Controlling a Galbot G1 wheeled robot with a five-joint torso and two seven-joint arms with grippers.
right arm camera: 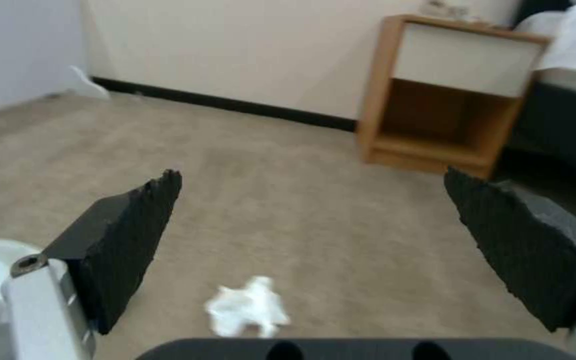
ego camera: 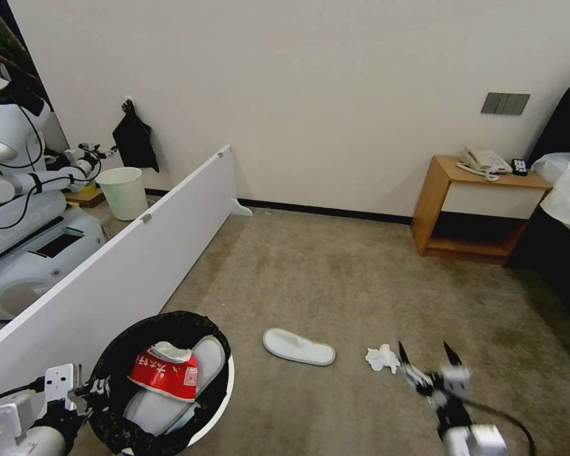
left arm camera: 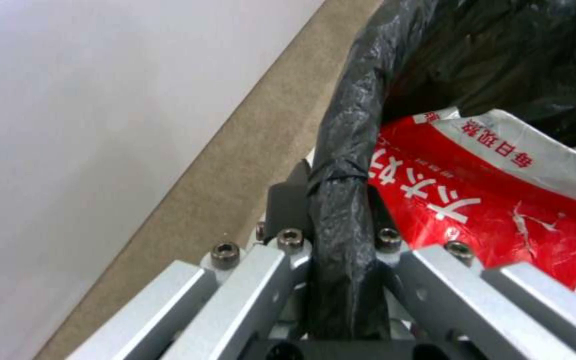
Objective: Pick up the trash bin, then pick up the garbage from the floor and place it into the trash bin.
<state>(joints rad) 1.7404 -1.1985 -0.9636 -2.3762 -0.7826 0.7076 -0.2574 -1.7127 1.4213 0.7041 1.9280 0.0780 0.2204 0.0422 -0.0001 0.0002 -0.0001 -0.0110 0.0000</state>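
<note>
beside the tissue (ego camera: 382, 358) the right gripper (ego camera: 429, 354) gapes; left gripper (left arm camera: 333, 200) pinches the trash bin (ego camera: 218, 405) rim

My left gripper (left arm camera: 338, 210) hid part of the trash bin (ego camera: 215, 405) rim. The red-white packet (ego camera: 164, 373) covered much of a slipper (ego camera: 171, 392). My right gripper (ego camera: 427, 361) was blurred.

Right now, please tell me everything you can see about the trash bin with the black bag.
The trash bin is round, of white plastic by its look, lined with a crinkled black bag folded over its rim. It is held up off the floor beside the white board. The left gripper is shut on its bagged rim. Inside lie a red-white packet and a white slipper.
</note>
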